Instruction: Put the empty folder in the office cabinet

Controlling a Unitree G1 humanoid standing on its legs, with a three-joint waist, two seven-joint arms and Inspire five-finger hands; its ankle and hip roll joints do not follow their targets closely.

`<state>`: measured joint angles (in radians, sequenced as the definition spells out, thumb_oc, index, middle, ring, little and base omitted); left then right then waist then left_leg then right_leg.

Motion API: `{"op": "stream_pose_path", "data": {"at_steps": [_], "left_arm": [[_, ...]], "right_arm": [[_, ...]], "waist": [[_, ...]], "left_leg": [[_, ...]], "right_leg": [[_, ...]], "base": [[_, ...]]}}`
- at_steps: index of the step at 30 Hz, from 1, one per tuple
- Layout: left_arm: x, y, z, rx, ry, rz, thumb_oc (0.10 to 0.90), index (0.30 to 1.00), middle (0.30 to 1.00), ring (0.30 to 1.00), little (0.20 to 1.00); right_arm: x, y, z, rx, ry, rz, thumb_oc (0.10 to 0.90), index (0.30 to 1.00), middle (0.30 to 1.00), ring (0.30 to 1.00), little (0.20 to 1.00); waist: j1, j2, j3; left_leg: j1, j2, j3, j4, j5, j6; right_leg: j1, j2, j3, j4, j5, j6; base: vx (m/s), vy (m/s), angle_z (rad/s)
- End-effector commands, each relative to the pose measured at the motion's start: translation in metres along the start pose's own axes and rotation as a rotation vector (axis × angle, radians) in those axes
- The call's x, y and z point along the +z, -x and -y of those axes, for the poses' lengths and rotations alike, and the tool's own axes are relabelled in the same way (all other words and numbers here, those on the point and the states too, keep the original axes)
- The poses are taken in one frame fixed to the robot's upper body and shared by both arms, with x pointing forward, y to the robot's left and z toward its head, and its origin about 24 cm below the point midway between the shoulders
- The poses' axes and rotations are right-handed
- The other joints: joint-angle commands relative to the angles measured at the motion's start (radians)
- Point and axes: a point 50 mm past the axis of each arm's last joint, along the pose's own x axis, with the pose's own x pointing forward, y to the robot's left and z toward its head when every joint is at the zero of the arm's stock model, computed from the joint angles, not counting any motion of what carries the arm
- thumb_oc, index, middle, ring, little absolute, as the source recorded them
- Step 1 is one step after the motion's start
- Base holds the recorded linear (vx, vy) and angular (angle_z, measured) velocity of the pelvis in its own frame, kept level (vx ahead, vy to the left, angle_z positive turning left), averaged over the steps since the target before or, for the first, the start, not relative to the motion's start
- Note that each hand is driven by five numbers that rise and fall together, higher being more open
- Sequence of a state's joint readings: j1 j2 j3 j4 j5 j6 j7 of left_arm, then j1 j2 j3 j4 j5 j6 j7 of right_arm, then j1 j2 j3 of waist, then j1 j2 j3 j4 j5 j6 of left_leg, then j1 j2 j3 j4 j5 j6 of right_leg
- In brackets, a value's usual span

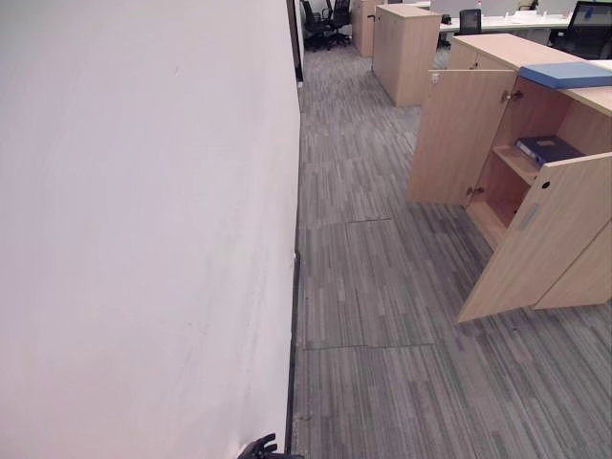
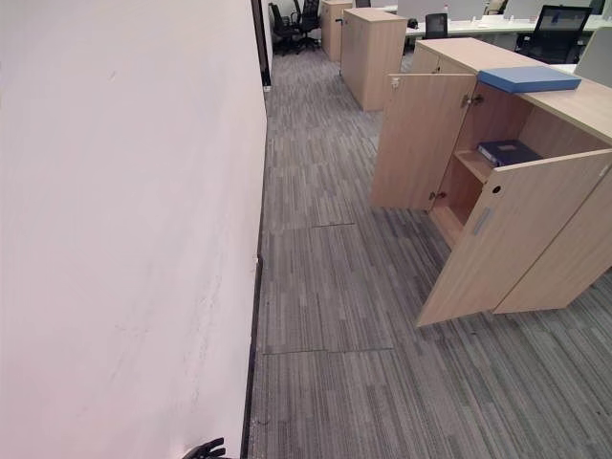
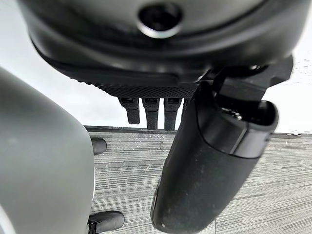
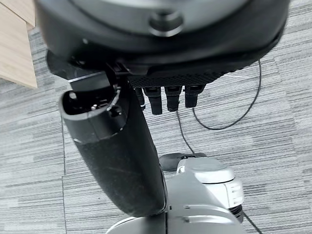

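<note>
Wood-grain doors are standing open on the low light-wood office cabinet (image 1: 535,220) at two o'clock in the left eye view, and a dark blue folder (image 1: 548,149) is lying flat on its inner shelf. A lighter blue flat folder (image 1: 568,74) is resting on the cabinet's top. A plain white wall (image 1: 143,229) is taking up the nine o'clock side, and grey striped carpet (image 1: 373,316) is running from six up to twelve o'clock, toward black office chairs (image 1: 322,21). Dark fingertips of the left hand (image 1: 259,448) are peeking in at six o'clock.

From the right eye view, a second light-wood cabinet (image 2: 371,55) is standing farther off at twelve o'clock.

Over in the left wrist view, the left hand's fingers (image 3: 151,113) are hanging straight and released, holding nothing, above the carpet by the wall's dark baseboard (image 3: 131,129).

Seen through the right wrist view, the right hand (image 4: 165,97) is likewise hanging released and empty over the carpet.
</note>
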<state>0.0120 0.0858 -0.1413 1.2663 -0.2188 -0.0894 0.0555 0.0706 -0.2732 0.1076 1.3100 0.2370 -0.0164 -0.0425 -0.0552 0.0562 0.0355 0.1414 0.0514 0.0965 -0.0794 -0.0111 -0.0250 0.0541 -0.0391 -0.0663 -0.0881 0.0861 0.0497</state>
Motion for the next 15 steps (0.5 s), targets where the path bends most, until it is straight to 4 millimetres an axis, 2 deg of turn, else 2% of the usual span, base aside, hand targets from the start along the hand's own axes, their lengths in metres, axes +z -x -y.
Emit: {"op": "stream_pose_path", "data": {"at_steps": [1,9,15], "left_arm": [[-0.025,0.007,-0.049,0.138,-0.069,-0.095,0.8,0.9,0.9,0.9,0.9],[-0.011,0.004,-0.054,0.154,-0.08,-0.058,0.8,0.9,0.9,0.9,0.9],[-0.006,0.003,-0.054,0.151,-0.075,-0.044,0.8,0.9,0.9,0.9,0.9]], "right_arm": [[0.01,-0.002,-0.006,0.018,0.044,-0.003,0.8,0.9,0.9,0.9,0.9],[0.019,-0.002,-0.005,0.024,0.065,0.018,0.8,0.9,0.9,0.9,0.9],[0.02,-0.003,-0.006,0.034,0.103,0.013,0.8,0.9,0.9,0.9,0.9]], "waist": [[-0.003,-0.04,-0.012],[-0.007,-0.042,0.01],[-0.006,-0.05,0.028]], "left_leg": [[-0.032,-0.122,-0.031,-0.008,-0.087,0.032],[-0.048,-0.115,-0.034,-0.008,-0.083,0.029],[-0.042,-0.088,-0.039,-0.002,-0.084,0.019]], "right_leg": [[0.003,0.026,0.022,0.001,-0.051,0.065],[-0.026,0.031,0.01,0.025,-0.066,0.056],[-0.05,0.046,0.002,0.09,-0.111,0.037]], "base": [[0.03,-0.045,0.02],[0.02,-0.057,0.04],[0.05,-0.12,0.08]]}}
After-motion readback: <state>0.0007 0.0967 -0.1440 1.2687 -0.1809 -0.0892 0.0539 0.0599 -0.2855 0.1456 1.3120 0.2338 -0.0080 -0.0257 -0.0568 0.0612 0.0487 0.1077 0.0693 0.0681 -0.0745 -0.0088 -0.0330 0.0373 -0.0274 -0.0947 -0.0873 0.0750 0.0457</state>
